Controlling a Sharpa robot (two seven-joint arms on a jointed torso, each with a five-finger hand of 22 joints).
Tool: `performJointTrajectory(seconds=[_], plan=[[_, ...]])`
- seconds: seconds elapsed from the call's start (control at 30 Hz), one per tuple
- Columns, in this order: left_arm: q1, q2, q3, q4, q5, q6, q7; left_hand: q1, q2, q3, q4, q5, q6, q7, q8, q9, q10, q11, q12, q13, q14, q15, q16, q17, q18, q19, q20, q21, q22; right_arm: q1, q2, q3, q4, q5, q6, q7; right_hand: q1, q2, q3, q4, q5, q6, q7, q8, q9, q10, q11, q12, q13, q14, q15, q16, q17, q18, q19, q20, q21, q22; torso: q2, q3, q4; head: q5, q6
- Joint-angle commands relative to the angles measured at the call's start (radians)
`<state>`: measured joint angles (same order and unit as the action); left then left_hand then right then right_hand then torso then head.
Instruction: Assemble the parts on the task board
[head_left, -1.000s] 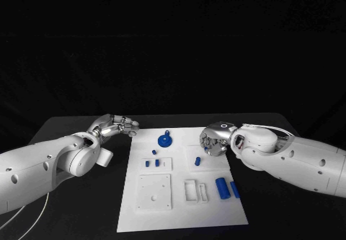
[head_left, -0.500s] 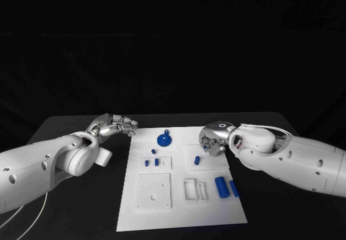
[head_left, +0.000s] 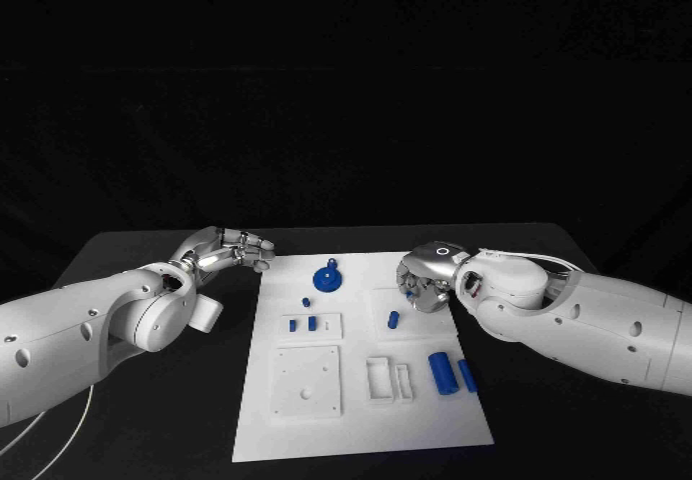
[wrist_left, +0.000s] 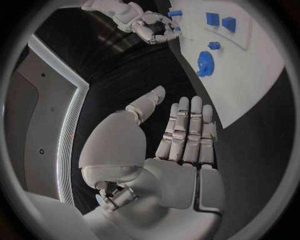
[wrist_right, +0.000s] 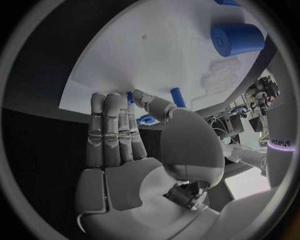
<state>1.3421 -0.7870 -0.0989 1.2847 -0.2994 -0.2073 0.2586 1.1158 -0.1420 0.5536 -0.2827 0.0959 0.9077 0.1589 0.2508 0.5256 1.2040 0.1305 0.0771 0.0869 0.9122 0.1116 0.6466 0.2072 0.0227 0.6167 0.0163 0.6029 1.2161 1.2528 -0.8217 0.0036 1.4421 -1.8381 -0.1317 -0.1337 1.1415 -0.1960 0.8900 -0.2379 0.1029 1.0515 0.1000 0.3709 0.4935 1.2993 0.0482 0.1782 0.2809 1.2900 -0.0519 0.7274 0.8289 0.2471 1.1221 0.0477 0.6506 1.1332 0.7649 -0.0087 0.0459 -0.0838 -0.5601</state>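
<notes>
The white task board (head_left: 361, 420) lies in the middle of the black table. On it are a blue gear-shaped part (head_left: 329, 279), several small blue pegs (head_left: 303, 324), one more peg (head_left: 394, 320) and two blue cylinders (head_left: 453, 374). My left hand (head_left: 231, 250) hovers over the table just off the board's far left corner; in the left wrist view it (wrist_left: 175, 145) has its fingers stretched out and holds nothing. My right hand (head_left: 426, 280) hangs above the board's far right part, near that peg; the right wrist view shows it (wrist_right: 125, 150) holding a small blue peg between thumb and finger.
A square white plate (head_left: 312, 385) and a white bracket (head_left: 391, 381) sit on the board's near half. The left wrist view shows the gear (wrist_left: 205, 61) and my right hand (wrist_left: 147, 22) beyond it. One blue cylinder (wrist_right: 237, 39) lies ahead of my right hand.
Both hands have drifted only very slightly. Nothing was taken hold of or let go, and the parts lie where they were.
</notes>
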Motion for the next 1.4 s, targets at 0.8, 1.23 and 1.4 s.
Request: performJointTrajectory(seconds=[0.8, 1.23, 1.4], plan=[[0.001, 0.009, 0.001, -0.024, 0.008, 0.010, 0.010, -0.004, 0.011, -0.006, -0.001, 0.008, -0.007, -0.004, 0.006, -0.002, -0.007, -0.001, -0.007, -0.003, 0.007, 0.001, -0.008, 0.005, 0.017, 0.005, -0.002, -0.006, 0.002, -0.013, -0.024, 0.035, 0.037, 0.063, 0.006, 0.017, 0.004, -0.011, 0.013, 0.003, -0.001, 0.012, -0.003, 0.006, 0.011, 0.010, -0.001, -0.002, 0.010, -0.001, -0.009, 0.013, 0.007, 0.015, 0.005, -0.006, 0.011, 0.004, 0.000, 0.0006, 0.0001, 0.010, 0.003], [0.001, 0.015, 0.001, -0.030, 0.010, 0.011, 0.010, -0.004, 0.011, -0.006, -0.001, 0.009, -0.007, -0.003, 0.006, -0.003, -0.007, -0.001, -0.007, -0.003, 0.007, 0.001, -0.009, 0.006, 0.017, 0.005, -0.002, -0.006, 0.003, -0.002, -0.037, 0.055, 0.082, 0.089, -0.016, 0.024, 0.003, -0.012, 0.014, 0.006, 0.002, 0.012, -0.003, 0.006, 0.014, 0.010, -0.001, -0.003, 0.013, -0.001, -0.009, 0.014, 0.008, 0.015, 0.005, -0.007, 0.012, 0.005, 0.000, 0.0002, -0.0006, 0.015, 0.002], [0.001, 0.023, 0.001, -0.041, 0.012, 0.010, 0.011, -0.005, 0.011, -0.006, -0.001, 0.009, -0.008, -0.003, 0.006, -0.003, -0.007, -0.001, -0.007, -0.003, 0.007, 0.001, -0.009, 0.006, 0.016, 0.005, -0.002, -0.007, 0.003, -0.002, -0.030, 0.059, 0.120, 0.112, -0.026, 0.032, 0.003, -0.012, 0.015, 0.007, 0.003, 0.012, -0.003, 0.006, 0.014, 0.010, -0.001, -0.003, 0.014, -0.001, -0.009, 0.014, 0.008, 0.015, 0.006, -0.007, 0.012, 0.005, -0.001, -0.0008, -0.0005, 0.025, 0.003]])
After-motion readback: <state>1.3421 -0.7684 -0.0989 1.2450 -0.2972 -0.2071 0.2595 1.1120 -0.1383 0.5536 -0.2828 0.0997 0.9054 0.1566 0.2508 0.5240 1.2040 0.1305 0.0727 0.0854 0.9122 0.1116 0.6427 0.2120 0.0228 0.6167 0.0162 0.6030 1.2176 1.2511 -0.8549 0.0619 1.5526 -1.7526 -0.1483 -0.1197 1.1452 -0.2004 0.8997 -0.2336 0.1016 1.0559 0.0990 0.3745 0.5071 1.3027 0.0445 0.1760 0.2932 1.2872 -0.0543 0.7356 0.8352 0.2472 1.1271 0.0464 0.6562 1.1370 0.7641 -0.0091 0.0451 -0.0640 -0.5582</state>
